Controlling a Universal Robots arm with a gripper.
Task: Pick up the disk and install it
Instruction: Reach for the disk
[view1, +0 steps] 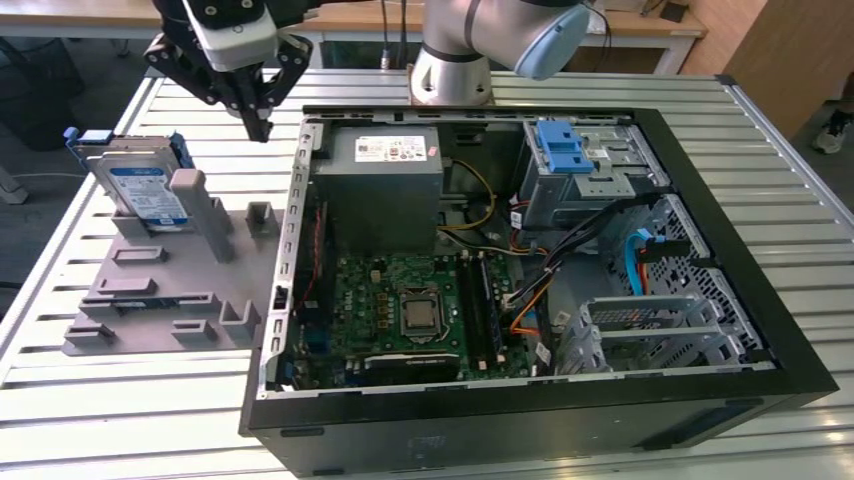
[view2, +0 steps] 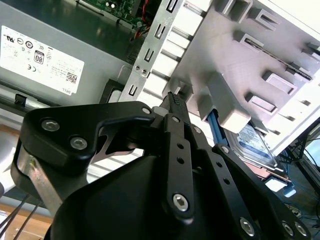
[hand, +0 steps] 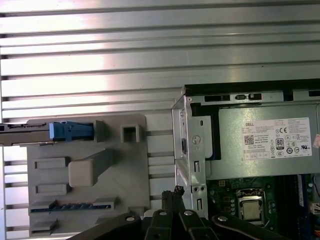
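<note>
1. Exterior view. The gripper hangs over the slatted table, between the grey holder and the far left corner of the computer case. Its fingers are drawn together at the tips and carry nothing. The disk stands upright on edge in the far part of the holder, at the exterior view's left, near the gripper but not touched by it.
2. Second wrist view. The closed fingertips of the gripper point at the gap between case wall and holder. The disk shows beyond a holder post, and the power supply lies on the other side.
3. First wrist view. The gripper sits just beside the case wall. The disk appears edge-on, its blue frame seated in the holder.
4. Judgement. The pick-up is not yet made. A sound grasp probably needs the fingers spread, centred over the disk's upper edge, closed on its flat faces and lifted straight, so the frame does not bind in its slot.
5. Count. One disk, one gripper, one holder, one case, one power supply.
</note>
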